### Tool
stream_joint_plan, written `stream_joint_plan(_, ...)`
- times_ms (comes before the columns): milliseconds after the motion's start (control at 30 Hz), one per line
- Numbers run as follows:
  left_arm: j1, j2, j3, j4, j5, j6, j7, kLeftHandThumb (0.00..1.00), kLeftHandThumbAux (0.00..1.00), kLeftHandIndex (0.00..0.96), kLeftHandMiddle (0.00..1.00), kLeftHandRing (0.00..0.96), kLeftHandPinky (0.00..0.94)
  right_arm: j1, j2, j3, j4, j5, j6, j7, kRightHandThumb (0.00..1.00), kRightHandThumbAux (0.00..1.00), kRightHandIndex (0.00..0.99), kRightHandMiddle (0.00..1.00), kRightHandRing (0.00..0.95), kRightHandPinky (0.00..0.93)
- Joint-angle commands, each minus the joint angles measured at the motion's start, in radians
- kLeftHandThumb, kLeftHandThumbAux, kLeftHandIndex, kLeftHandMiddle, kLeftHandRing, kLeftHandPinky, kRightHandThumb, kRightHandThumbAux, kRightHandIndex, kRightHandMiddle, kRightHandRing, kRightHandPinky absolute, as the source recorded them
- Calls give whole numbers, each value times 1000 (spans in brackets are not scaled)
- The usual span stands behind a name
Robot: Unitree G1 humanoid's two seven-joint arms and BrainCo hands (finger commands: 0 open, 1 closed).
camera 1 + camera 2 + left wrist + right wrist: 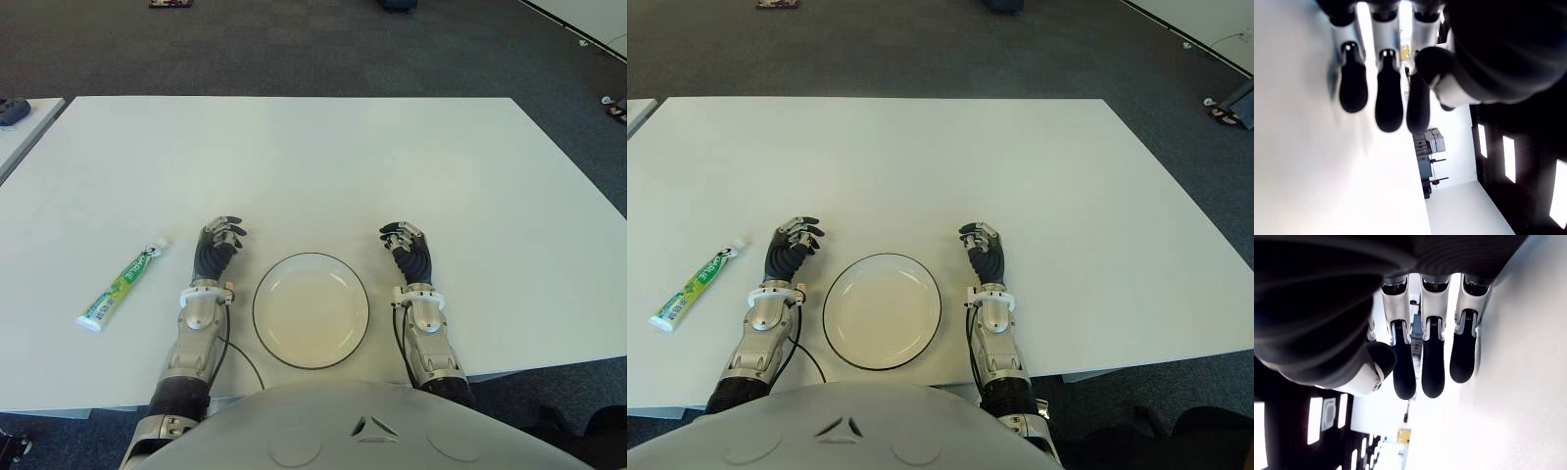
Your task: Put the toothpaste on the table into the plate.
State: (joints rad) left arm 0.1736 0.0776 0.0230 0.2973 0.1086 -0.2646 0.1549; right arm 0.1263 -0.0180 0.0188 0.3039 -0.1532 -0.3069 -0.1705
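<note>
A green and white toothpaste tube (121, 285) lies on the white table (323, 166) at the near left, its cap pointing away from me. The white plate (312, 309) with a dark rim sits near the front edge, between my two hands, and holds nothing. My left hand (219, 239) shows just left of the plate, to the right of the tube and apart from it. Its fingers (1388, 98) are relaxed and hold nothing. My right hand (405, 241) shows just right of the plate, fingers (1432, 362) loosely bent with nothing in them.
Dark carpet surrounds the table. A second white table edge (24, 122) with a dark object on it shows at the far left. Wide bare tabletop stretches behind the hands and to the right.
</note>
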Motion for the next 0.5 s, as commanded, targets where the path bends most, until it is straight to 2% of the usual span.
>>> stream_joint_plan(33,14,3,0,28,-1,24,-19,829,684,383,515,631,609,13,4,1,14,1,12,0,708,733,420,457,453,463)
stream_joint_plan(300,13,8,8,19,5,12,-8,830,684,385,512,631,607,15,3,4,15,-2,3,2,708,732,421,452,452,465)
stream_joint_plan(400,22,30,21,-39,0,22,-21,830,683,387,513,632,610,14,3,4,18,0,-1,4,708,732,422,450,451,465)
stream_joint_plan(500,62,52,34,-155,4,10,-30,830,682,389,513,633,611,13,3,3,22,3,-5,6,707,732,422,451,453,467)
